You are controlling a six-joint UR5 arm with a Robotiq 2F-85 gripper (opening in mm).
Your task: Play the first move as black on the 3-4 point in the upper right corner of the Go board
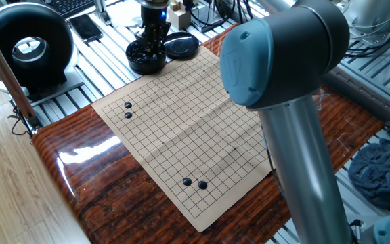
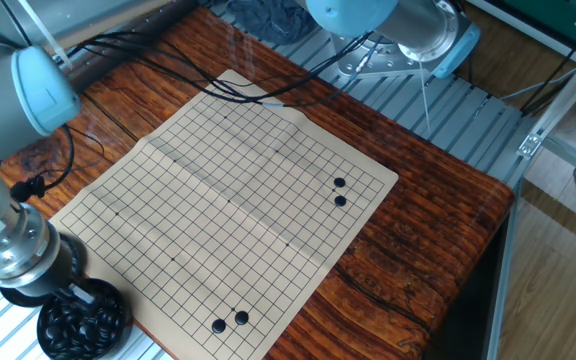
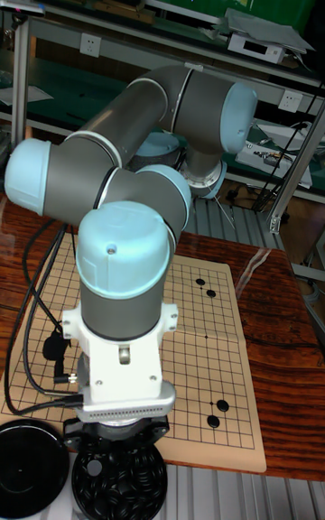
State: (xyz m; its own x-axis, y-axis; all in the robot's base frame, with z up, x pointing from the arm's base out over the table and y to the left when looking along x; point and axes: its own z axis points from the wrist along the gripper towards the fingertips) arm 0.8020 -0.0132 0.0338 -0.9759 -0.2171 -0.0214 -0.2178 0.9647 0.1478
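The Go board [image 1: 175,122] [image 2: 218,190] [image 3: 194,339] lies on the wooden table. Two pairs of black stones sit near two of its corners [image 1: 128,110] [image 1: 195,184] [image 2: 339,192] [image 2: 229,322]. I cannot tell which crossing is the 3-4 point. Beside the middle of one board edge stands a round black bowl [image 1: 145,62] [image 2: 83,325] [image 3: 117,484] full of black stones. My gripper [image 1: 151,46] [image 2: 80,297] points straight down with its fingertips in the bowl. The stones and the wrist hide how the fingers stand. No single stone shows between them.
The bowl's black lid [image 1: 181,45] [image 3: 32,461] lies beside the bowl. My arm's large elbow [image 1: 283,54] blocks the board's right side in one fixed view. Black cables [image 2: 168,70] cross the table edge. A black ring-shaped device [image 1: 26,44] and a grey cloth [image 1: 381,163] sit off the table.
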